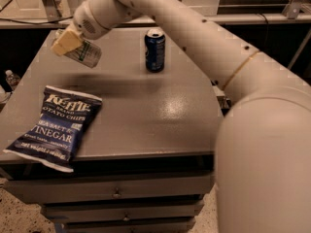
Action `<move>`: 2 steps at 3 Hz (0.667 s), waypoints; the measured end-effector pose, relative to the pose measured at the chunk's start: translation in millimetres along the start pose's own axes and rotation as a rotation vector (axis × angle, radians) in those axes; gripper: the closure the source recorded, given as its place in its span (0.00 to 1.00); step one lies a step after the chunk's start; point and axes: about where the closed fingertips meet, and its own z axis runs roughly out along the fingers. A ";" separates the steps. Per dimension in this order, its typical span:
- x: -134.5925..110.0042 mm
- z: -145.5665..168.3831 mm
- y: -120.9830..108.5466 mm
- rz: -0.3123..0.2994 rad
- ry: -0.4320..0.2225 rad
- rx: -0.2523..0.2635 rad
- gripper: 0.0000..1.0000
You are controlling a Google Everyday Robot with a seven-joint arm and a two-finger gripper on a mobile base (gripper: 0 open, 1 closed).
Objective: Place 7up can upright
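Claw (68, 41) upper left clasping tilted 7up can (87, 54), Kettle Vinegar chips (56, 125) below

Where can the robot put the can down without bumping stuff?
The pincer, above the table at far left, holds the 7up can tilted. Bare room: the wide patch between chip bag and Pepsi can, and right of both. Front left is crowded.
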 end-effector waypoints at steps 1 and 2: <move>11.3 -11.3 30.9 0.065 -0.154 -0.012 1.00; 30.3 -20.8 40.4 0.117 -0.322 0.010 1.00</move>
